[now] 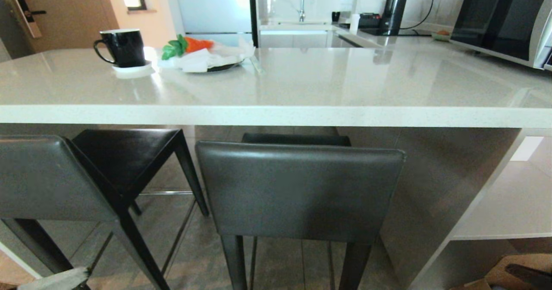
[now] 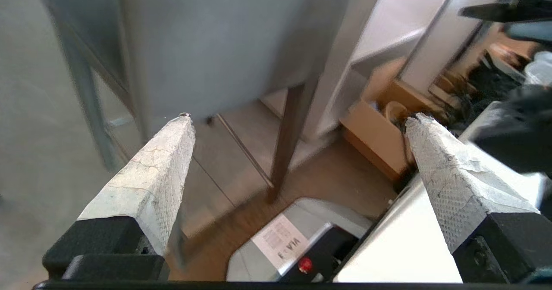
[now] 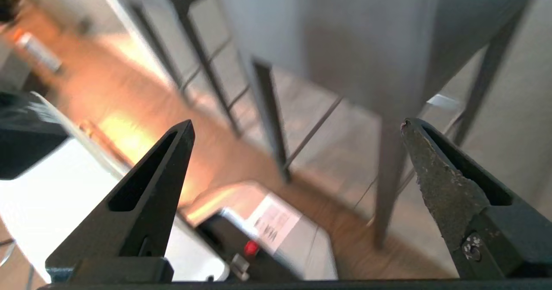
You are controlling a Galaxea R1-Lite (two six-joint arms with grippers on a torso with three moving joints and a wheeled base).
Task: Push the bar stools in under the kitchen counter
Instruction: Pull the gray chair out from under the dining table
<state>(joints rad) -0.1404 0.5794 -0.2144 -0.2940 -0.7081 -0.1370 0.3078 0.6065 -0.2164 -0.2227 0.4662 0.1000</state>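
Left bar stool (image 1: 51, 182): near left, angled, backrest cut off by the frame edge.
Middle bar stool (image 1: 297, 191): backrest near, seat hidden under the kitchen counter (image 1: 276, 113) surface.
Left gripper (image 2: 297, 122): jaws wide open, empty.
Right gripper (image 3: 297, 128): jaws open, empty; view blurred.

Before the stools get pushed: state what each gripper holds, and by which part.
Nothing is held. The left gripper and the right gripper both stand open and empty, short of the bar stool backrest, touching nothing.
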